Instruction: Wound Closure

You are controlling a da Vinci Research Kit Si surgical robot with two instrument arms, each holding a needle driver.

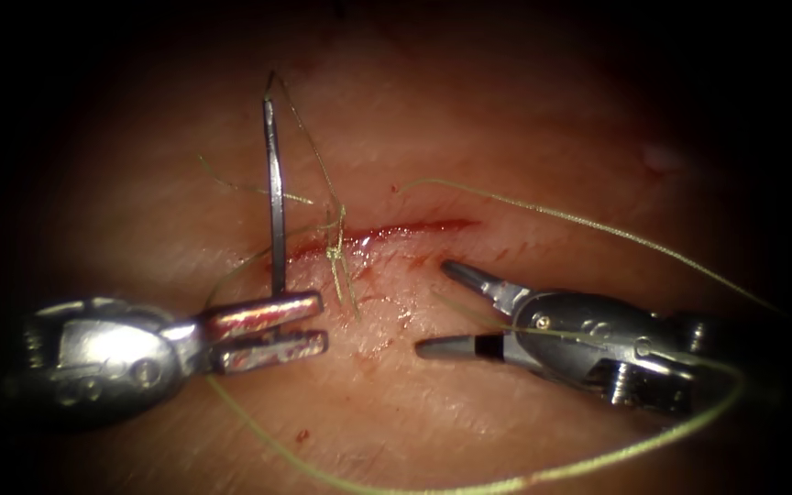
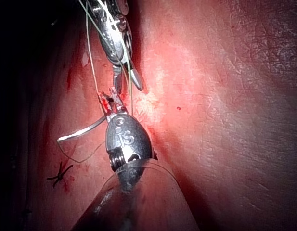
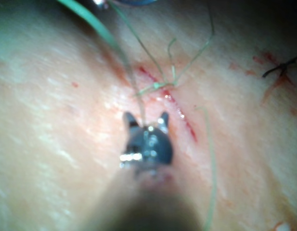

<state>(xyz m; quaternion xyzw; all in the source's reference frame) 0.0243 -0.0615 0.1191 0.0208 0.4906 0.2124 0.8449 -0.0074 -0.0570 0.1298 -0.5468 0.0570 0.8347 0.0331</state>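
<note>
I am gripping the needle (image 1: 274, 197) near one end in my left tool (image 1: 272, 328), at the lower left of the endoscope frame; its curve is rising free above the tissue (image 1: 524, 137), crossing the left end of the cut (image 1: 387, 231). My right tool (image 1: 451, 307), lower right, is hanging with jaws spread, holding nothing. A knot (image 1: 334, 252) with cut ends is sitting on the cut between us. The thread (image 1: 598, 225) is looping over my right tool's body and along the frame's bottom.
</note>
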